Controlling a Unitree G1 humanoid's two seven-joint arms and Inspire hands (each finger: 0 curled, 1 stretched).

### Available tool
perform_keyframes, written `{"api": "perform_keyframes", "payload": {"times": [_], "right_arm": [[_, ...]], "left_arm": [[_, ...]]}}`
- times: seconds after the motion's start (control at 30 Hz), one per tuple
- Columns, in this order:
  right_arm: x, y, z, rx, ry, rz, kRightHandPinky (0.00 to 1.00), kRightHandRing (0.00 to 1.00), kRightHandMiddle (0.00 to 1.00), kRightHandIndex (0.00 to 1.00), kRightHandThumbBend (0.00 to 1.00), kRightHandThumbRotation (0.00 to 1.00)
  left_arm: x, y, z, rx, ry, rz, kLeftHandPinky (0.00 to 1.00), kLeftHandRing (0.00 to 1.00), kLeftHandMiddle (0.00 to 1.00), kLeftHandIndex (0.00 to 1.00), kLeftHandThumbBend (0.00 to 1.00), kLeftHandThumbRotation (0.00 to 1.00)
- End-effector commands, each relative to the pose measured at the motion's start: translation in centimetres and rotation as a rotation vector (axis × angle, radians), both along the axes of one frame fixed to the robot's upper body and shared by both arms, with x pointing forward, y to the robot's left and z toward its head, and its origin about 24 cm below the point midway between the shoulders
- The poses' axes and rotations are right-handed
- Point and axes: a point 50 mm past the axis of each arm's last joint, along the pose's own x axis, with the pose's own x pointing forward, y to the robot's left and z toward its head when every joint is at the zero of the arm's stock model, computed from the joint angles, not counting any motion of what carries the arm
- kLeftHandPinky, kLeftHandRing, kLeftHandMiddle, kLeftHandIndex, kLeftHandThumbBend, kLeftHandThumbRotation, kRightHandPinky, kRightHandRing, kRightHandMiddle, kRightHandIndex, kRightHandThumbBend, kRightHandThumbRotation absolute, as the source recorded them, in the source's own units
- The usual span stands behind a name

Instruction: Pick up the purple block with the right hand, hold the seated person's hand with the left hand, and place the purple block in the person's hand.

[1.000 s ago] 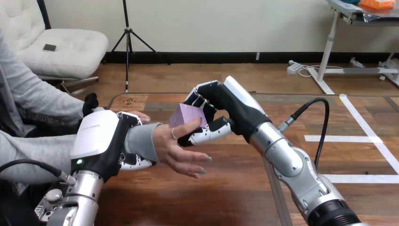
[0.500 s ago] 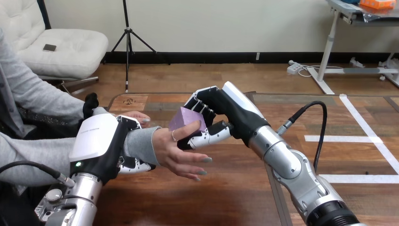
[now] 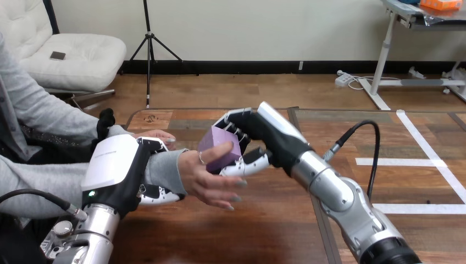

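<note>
The purple block [image 3: 218, 147] sits tilted between my right hand and the person's hand [image 3: 211, 181] at the table's left middle, with the person's thumb laid across its front face. My right hand [image 3: 262, 136] reaches in from the right and is opening round the block, fingers over its top and back, thumb under its right side. My left hand [image 3: 116, 169] is at the lower left, its fingers curled round the person's grey-sleeved wrist [image 3: 164, 168] from above.
The person's other hand [image 3: 156, 135] rests on the table just behind my left hand. The wooden table [image 3: 258, 220] stretches open in front and to the right; a seam [image 3: 321, 225] runs down it under my right forearm.
My right hand has lowered the block slightly leftward into the person's hand. The person's thumb stays on the block's front. My left hand stays on the wrist.
</note>
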Motion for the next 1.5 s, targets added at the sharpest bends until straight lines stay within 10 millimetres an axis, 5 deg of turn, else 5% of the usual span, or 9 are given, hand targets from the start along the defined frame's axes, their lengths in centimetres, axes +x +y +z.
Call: {"api": "perform_keyframes", "payload": {"times": [0.0,0.23,0.73,1.47], "right_arm": [[0.0,-1.1,1.1,0.053,-0.007,0.001,0.66,0.72,0.74,0.77,1.0,0.7],[-0.5,-1.8,1.1,0.139,0.016,0.005,0.72,0.79,0.81,0.84,1.0,0.84],[-2.4,-3.7,1.2,0.298,0.015,-0.011,0.76,0.86,0.88,0.9,1.0,0.99],[-6.2,-7.3,1.1,0.611,0.105,-0.054,0.91,0.96,0.98,0.99,1.0,1.0]], "left_arm": [[0.9,-2.3,6.7,-0.168,-0.235,-0.132,0.46,0.57,0.63,0.62,0.8,0.44],[0.1,-2.2,7.0,-0.376,-0.196,-0.169,0.52,0.66,0.7,0.69,0.84,0.63],[-1.4,-1.8,6.8,-0.699,-0.184,-0.256,0.58,0.72,0.74,0.72,0.86,0.85],[-4.3,-0.7,5.6,-0.868,-0.114,-0.308,0.74,0.81,0.8,0.77,0.85,0.92]]}}
